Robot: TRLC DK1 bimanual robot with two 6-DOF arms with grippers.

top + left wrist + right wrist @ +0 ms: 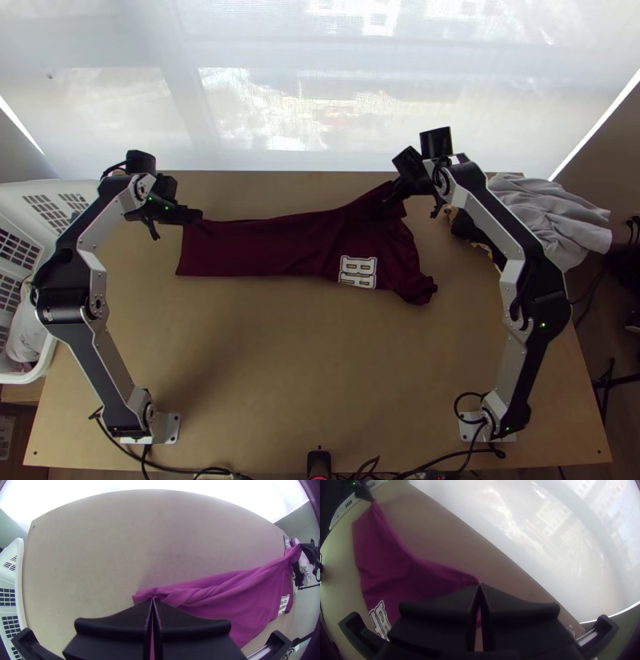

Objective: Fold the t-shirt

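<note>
The dark red t-shirt [264, 246] lies stretched lengthwise across the back half of the table, doubled over, with white lettering near its right end. At its far-left corner is my left gripper [198, 216]; in the left wrist view that gripper [152, 600] is shut on a bunched hem corner of the t-shirt [216, 603]. My right gripper [388, 200] is at the cloth's upper right part, which rises toward it. In the right wrist view the right gripper [480, 586] is shut on a pinched edge of the t-shirt [396, 570].
A white laundry basket [50, 188] stands at the left edge with cloth inside. Grey clothes [552, 212] and a dark item lie heaped at the table's back right. Bare wooden table [304, 360] stretches in front of the t-shirt. A pale translucent screen [264, 120] borders the back.
</note>
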